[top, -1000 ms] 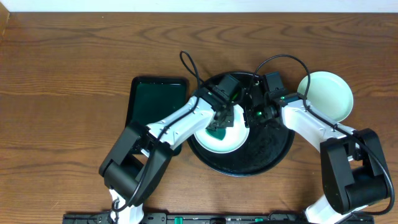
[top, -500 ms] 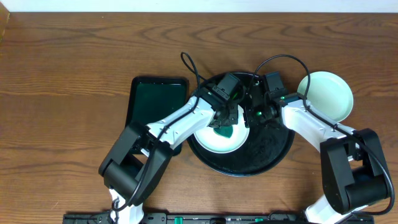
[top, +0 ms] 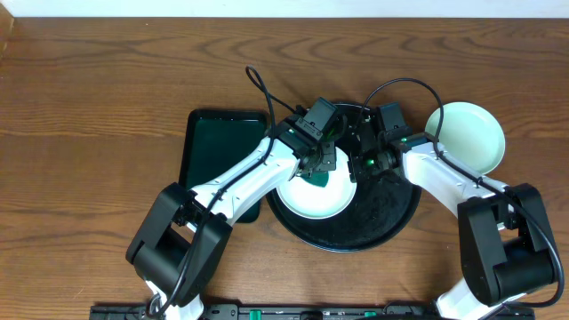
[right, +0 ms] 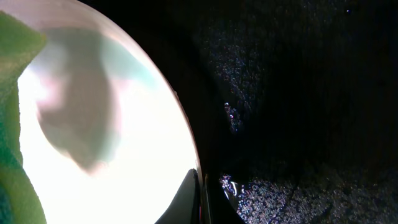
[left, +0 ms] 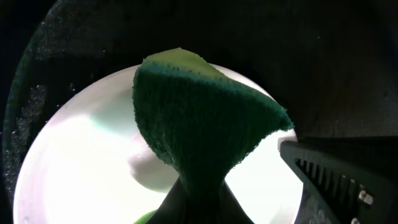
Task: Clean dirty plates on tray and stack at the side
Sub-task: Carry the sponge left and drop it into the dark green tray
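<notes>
Lift off the plate, dark green sponge (left: 199, 118) clamped in left gripper (top: 313, 171); steady round white plate (top: 311, 203), rim pinched in right gripper (top: 358, 166), mid glossy black round tray (top: 391, 218).

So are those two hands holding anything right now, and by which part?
The left hand pinches a green sponge by one end, over the plate. The right hand grips that plate by its rim, on the black tray.
</notes>
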Available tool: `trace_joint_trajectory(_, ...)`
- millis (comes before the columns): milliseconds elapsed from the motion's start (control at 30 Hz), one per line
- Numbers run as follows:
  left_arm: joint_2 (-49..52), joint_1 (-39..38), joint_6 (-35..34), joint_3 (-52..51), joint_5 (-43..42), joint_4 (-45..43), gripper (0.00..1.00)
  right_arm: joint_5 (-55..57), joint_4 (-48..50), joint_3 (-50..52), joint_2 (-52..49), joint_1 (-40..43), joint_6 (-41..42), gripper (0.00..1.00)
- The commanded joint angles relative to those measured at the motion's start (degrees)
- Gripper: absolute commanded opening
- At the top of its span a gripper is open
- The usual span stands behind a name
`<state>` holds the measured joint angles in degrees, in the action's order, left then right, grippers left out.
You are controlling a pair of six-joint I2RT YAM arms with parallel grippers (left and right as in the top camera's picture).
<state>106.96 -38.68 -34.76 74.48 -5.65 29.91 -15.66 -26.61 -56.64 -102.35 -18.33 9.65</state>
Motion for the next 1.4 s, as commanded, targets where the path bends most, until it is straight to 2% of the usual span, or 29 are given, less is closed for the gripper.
trace_joint_trajectory(0,-1.4,0.4,2.1,-0.3,0.0,0.4,0.08,-0.3,0.1,0.3,-0.3,-0.5,0.2,0.01)
trace_joint_trajectory(200,-6.4,4.1,7.6,-0.1,-0.2,3.6,0.07,-0.3,0.1,0.3,-0.3,-0.5,0.2,0.01)
trace_joint_trajectory(400,-9.2,13.0,10.1,-0.1,0.3,10.7,0.08,-0.3,0.1,0.3,-0.3,-0.5,0.2,0.01)
trace_joint_trajectory(667,-9.1,23.6,16.7,-0.1,0.4,17.6,0.07,-0.3,0.1,0.3,-0.3,-0.5,0.2,0.01)
trace_joint_trajectory(933,-8.7,28.7,17.4,-3.1,1.0,17.5,0.08,-0.3,0.0,0.3,-0.3,-0.5,0.2,0.01)
trace_joint_trajectory(1367,-8.4,28.7,17.9,-12.1,6.8,10.7,0.08,-0.3,0.0,0.3,-0.3,-0.5,0.2,0.01)
